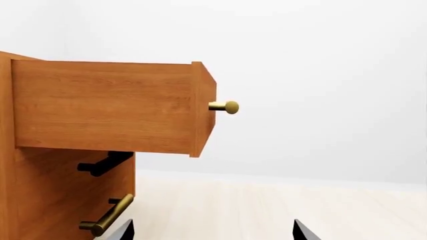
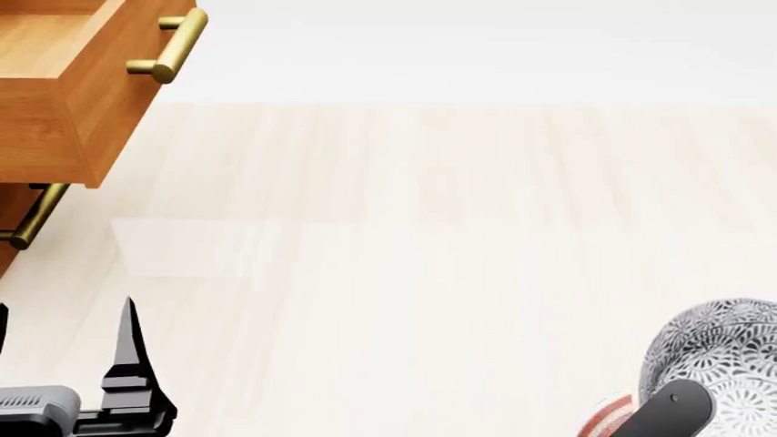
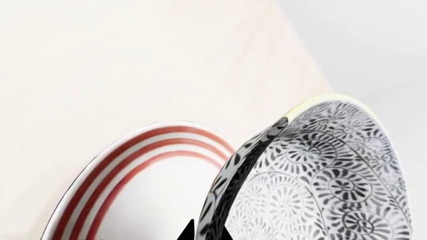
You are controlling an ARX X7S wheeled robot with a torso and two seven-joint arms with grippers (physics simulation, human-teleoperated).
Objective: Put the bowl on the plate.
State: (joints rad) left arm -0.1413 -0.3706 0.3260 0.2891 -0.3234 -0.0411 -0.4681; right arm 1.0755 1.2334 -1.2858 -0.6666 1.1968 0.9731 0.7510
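Well, the bowl is down at the near right, tilted over the red-ringed plate, with the right gripper pinched on its rim. It looks like stiff glazed ceramic, so probably slick and easy to chip; that rim seems the sensible place to hold. The left gripper hangs at the near left with fingers spread, holding nothing, near the wooden drawer. I can't see any writing or brand.
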